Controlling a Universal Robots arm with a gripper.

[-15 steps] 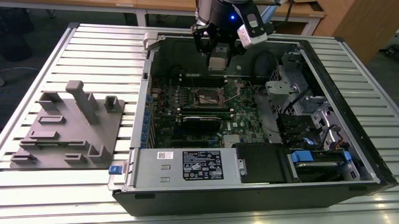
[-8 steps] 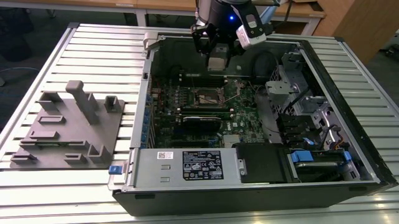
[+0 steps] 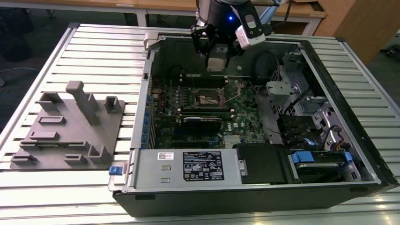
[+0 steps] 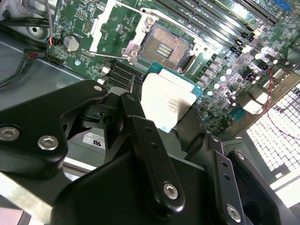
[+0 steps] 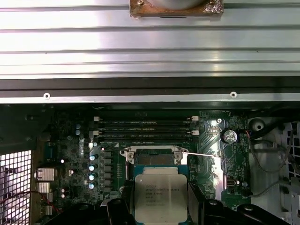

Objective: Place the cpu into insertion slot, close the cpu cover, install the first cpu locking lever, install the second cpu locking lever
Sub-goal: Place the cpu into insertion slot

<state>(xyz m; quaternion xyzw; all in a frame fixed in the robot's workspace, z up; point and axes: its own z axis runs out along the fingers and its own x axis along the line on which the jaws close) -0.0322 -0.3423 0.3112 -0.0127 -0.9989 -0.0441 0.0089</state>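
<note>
While the pincer hangs inside the open case on the worktop, we see that it is pressed on the cpu from two opposite edges and holds it flat, with the metal top facing the wrist cameras. In both wrist views the cpu is in the air above the board, just beside the slot and partly over its near edge, not touching it. The slot is bare, with its dark centre open to view. We think the silver frame swung up at one side is the cover, so it is not closed. A thin lever stands out sideways from the slot and looks unlatched; the other lever we cannot make out. We judge that the task is at its first step: the cpu is brought to the slot but not seated, and cover and both levers are left to do.
</note>
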